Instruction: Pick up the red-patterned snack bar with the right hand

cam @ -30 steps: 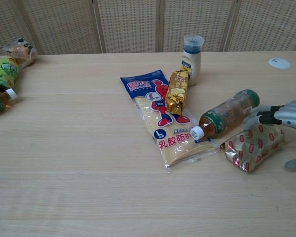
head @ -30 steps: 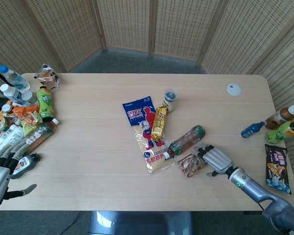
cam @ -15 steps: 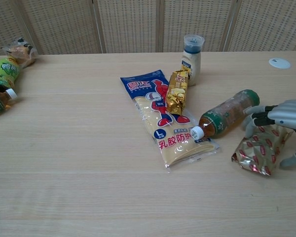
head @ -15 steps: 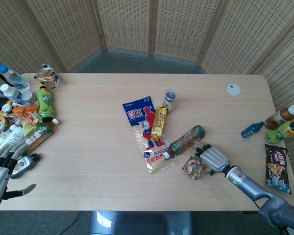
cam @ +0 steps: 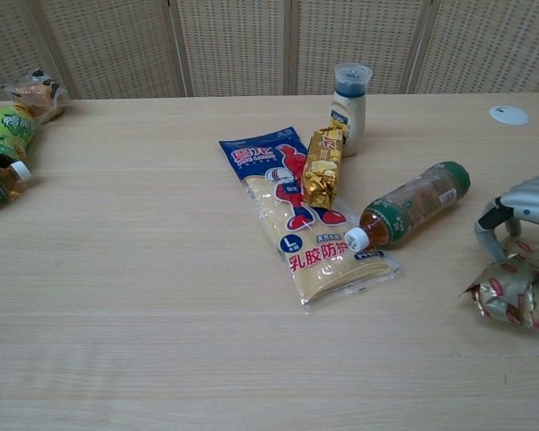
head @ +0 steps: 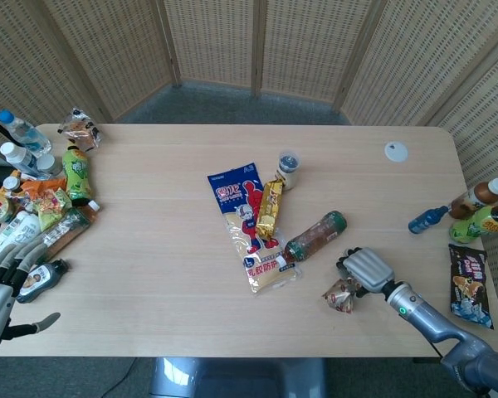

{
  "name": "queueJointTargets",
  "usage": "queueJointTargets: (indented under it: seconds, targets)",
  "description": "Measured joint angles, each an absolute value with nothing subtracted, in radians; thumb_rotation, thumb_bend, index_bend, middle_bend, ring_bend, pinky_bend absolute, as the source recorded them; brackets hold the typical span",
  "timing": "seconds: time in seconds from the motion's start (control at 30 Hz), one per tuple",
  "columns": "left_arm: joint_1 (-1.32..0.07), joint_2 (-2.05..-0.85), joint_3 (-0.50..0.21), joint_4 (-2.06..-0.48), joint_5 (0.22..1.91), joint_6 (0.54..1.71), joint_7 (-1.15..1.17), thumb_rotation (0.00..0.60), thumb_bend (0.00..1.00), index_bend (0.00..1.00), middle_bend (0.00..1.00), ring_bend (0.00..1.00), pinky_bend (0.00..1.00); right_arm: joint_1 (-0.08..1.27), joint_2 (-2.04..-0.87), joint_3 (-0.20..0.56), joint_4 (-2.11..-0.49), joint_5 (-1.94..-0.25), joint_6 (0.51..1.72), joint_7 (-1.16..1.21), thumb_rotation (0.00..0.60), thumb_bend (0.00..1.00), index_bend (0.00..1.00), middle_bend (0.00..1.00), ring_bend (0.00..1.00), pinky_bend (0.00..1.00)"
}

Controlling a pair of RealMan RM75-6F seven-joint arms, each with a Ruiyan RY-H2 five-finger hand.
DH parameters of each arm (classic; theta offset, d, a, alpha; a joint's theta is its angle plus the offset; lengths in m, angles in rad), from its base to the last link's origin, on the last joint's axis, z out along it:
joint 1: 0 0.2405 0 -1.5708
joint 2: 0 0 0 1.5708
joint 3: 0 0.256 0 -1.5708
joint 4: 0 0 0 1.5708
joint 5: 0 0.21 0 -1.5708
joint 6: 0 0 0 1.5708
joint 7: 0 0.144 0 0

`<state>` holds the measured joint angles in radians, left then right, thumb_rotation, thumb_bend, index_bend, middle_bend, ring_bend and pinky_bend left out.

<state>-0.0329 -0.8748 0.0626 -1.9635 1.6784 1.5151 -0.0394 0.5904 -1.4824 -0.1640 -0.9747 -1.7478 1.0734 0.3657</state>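
Observation:
The red-patterned snack bar (head: 341, 296) (cam: 510, 294) is crumpled, with one end tipped up near the table's front right. My right hand (head: 366, 269) (cam: 524, 215) arches over it, fingers curled down on its far side and thumb on the near side, gripping it. Whether the bar still touches the table cannot be told. My left hand (head: 2, 292) hovers at the front left corner with its fingers spread and nothing in them; only the head view shows it.
A brown bottle (head: 315, 236) (cam: 409, 205) lies just behind the right hand. A blue-and-cream packet (head: 247, 224), a gold snack (head: 270, 207) and a small jar (head: 288, 168) sit mid-table. Bottles (head: 473, 211) and a black packet (head: 469, 283) line the right edge; drinks and snacks (head: 41, 191) crowd the left.
The right hand's fingers have closed around the snack bar and pulled it toward the front right, away from the brown bottle; the bar went from lying flat to crumpled and tipped. The left hand stayed put.

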Motion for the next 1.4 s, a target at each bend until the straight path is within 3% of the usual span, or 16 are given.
queueJointTargets:
  seconds: [0.23, 0.53, 1.07, 1.4]
  targets:
    - [-0.034, -0.878, 0.062, -1.965, 1.677, 1.512, -0.035, 0.600, 0.00, 0.00, 0.00, 0.00, 0.00, 0.588, -1.418, -0.151, -1.034, -1.743, 1.114, 0.357, 0.600, 0.02, 0.60, 0.61, 0.35, 0.46]
    - [-0.033, -0.871, 0.063, -1.966, 1.682, 1.518, -0.048, 0.600, 0.00, 0.00, 0.00, 0.00, 0.00, 0.604, -1.275, -0.104, -1.252, -1.732, 1.163, 0.294, 0.600, 0.01, 0.60, 0.61, 0.35, 0.46]
    - [-0.029, -0.859, 0.068, -1.967, 1.698, 1.528, -0.070, 0.600, 0.00, 0.00, 0.00, 0.00, 0.00, 0.647, -1.067, 0.079, -1.771, -1.619, 1.200, 0.178, 0.600, 0.03, 0.62, 0.61, 0.35, 0.46]
    - [-0.025, -0.852, 0.070, -1.967, 1.706, 1.538, -0.080, 0.600, 0.00, 0.00, 0.00, 0.00, 0.00, 0.679, -1.028, 0.152, -1.936, -1.572, 1.161, 0.055, 0.600, 0.03, 0.63, 0.62, 0.35, 0.46]
